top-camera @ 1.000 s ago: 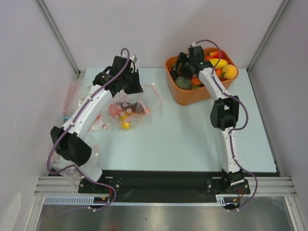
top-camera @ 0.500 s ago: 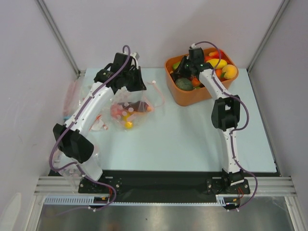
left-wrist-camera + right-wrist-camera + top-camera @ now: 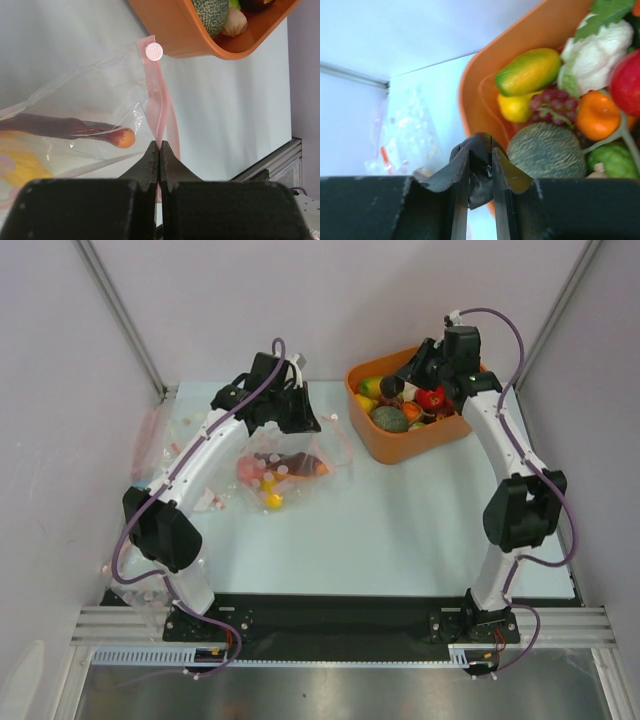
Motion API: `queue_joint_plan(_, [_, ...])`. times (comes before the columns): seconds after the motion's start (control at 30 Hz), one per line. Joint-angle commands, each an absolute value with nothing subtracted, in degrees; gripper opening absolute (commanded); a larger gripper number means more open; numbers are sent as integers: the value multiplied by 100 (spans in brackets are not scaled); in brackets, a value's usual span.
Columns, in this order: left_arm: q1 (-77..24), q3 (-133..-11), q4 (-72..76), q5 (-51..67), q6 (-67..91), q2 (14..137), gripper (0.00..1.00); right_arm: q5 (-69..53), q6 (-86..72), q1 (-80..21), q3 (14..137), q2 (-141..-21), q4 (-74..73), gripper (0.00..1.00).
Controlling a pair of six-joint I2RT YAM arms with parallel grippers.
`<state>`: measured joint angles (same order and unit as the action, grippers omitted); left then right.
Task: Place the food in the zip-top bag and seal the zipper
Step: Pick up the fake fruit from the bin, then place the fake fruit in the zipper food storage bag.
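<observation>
Bag: the clear bag (image 3: 282,462) lay on the tabletop (image 3: 400,530), left of the orange tub (image 3: 398,446), with 1 mouth corner close to the tub's wall.
Bag handling: I judged it thin, limp and slippery. The film would crumple under a grip, so the stiffer pink zipper (image 3: 159,95) looked the best place to take hold.
Left hand: my left hand (image 3: 160,149) was pinched tight on that zipper, its 2 fingers together with the strip between them.
Bag contents: a dark purple piece (image 3: 70,128) with an orange tip and a yellow piece (image 3: 20,167). There were also pinkish shapes I could not name.
Right hand: my right hand (image 3: 480,175) was clamped on a dark glossy piece (image 3: 479,150) above the tub; I could not tell its kind.
Food handling: I guessed light, hard, smooth shells. Round pieces could squirt out of 2 fingers, so a grip across the middle seemed safest.
Tub contents: a melon (image 3: 547,150), mango (image 3: 527,71), lemon (image 3: 515,107), grapes (image 3: 555,102), cauliflower (image 3: 595,55), an orange fruit (image 3: 595,115) and a red fruit (image 3: 625,82).
</observation>
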<state>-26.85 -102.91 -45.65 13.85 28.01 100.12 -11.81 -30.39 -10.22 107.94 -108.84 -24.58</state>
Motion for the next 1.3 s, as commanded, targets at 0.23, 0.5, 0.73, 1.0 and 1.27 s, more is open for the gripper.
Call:
queue_joint_plan(0.23, [-2848, -9967, -4026, 1723, 2874, 9589, 0, -2381, -2803, -1599, 9591, -9116, -2224, 0])
queue_joint_plan(0.5, [-2856, -9765, -3911, 1907, 2944, 9124, 0, -1794, -3268, -2749, 7745, -7753, -1442, 0])
queue_joint_plan(0.73, [-2962, -9774, -3718, 2311, 3497, 8860, 0, -995, -3437, -3409, 7119, -7628, -923, 0])
queue_joint_plan(1.0, [-3226, -9703, -3463, 2470, 3902, 8771, 0, -158, -3480, -3489, 7813, -8541, -633, 0])
queue_joint_plan(1.27, [-3208, -9931, -3489, 2409, 3867, 8938, 0, -326, -3120, -3367, 8517, -8658, -1283, 71])
